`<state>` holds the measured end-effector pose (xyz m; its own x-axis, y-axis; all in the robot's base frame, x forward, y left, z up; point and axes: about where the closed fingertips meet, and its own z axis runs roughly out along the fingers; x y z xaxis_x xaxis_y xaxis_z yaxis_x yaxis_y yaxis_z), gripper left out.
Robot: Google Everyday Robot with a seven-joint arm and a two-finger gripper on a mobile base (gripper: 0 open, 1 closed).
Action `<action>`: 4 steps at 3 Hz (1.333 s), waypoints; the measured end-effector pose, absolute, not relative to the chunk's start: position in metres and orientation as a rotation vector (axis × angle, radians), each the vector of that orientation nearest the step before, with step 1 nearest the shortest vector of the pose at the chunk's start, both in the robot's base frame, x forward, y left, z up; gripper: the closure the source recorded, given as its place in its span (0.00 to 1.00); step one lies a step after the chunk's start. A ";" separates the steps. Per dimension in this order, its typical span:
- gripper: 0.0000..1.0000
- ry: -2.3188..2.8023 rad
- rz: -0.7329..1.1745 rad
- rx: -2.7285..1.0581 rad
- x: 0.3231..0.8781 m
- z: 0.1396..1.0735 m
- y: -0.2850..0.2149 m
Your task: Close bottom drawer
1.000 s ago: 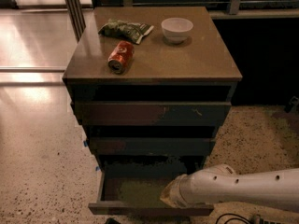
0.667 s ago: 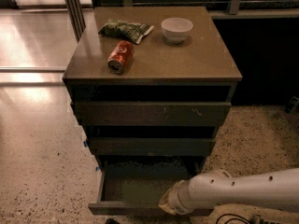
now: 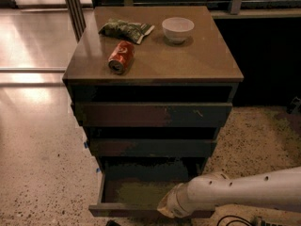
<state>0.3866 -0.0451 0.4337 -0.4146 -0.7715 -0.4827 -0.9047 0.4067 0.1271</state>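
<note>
The bottom drawer [image 3: 136, 192] of the brown cabinet is pulled out, and its olive-grey floor shows. Its flat front [image 3: 127, 211] lies along the lower edge of the view. My white arm [image 3: 244, 192] reaches in from the right. My gripper [image 3: 168, 210] is at the arm's left end, at the drawer's front edge right of its middle, and is mostly hidden by the wrist and the drawer front. The middle drawer [image 3: 150, 147] and the top drawer [image 3: 150, 114] above it stick out slightly.
On the cabinet top [image 3: 207, 65] lie a red soda can [image 3: 121, 56] on its side, a green snack bag [image 3: 124, 30] and a white bowl [image 3: 178, 28]. Speckled floor [image 3: 42, 173] surrounds the cabinet. A dark wall panel stands at the right.
My arm's end has dropped lower and slightly left, from above the drawer floor to the drawer's front edge. The drawer looks about as far out as before.
</note>
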 end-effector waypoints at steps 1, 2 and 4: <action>1.00 2.339 0.555 -1.480 0.382 0.393 -0.037; 1.00 2.349 0.554 -1.528 0.381 0.349 -0.028; 1.00 2.324 0.524 -1.520 0.394 0.337 -0.022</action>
